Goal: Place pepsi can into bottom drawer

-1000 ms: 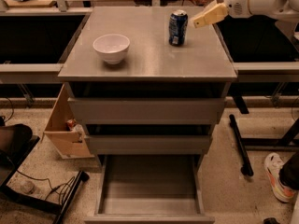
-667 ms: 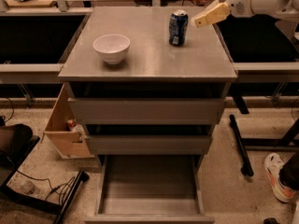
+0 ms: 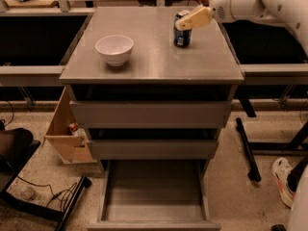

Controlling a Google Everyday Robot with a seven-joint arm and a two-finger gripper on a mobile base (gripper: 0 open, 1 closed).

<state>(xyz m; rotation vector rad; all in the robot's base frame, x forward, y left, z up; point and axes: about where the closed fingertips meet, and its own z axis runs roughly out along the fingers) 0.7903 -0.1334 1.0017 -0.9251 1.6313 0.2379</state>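
So, pepsi can (image 3: pixel 182 36): dark blue, white and red markings, standing upright.
Its place: back right of the cabinet top (image 3: pixel 154 64), well apart from the white bowl (image 3: pixel 114 49).
Gripper (image 3: pixel 192 19): at the can's top; whether it grips, I cannot tell.
Bottom drawer (image 3: pixel 153 196): pulled open.

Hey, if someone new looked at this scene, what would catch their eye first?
The tan pincer of the white arm sits at the top of the dark-blue pepsi can, which stands near the back right of the grey cabinet top. A white bowl stands to the can's left, and the bottom drawer is pulled open below.
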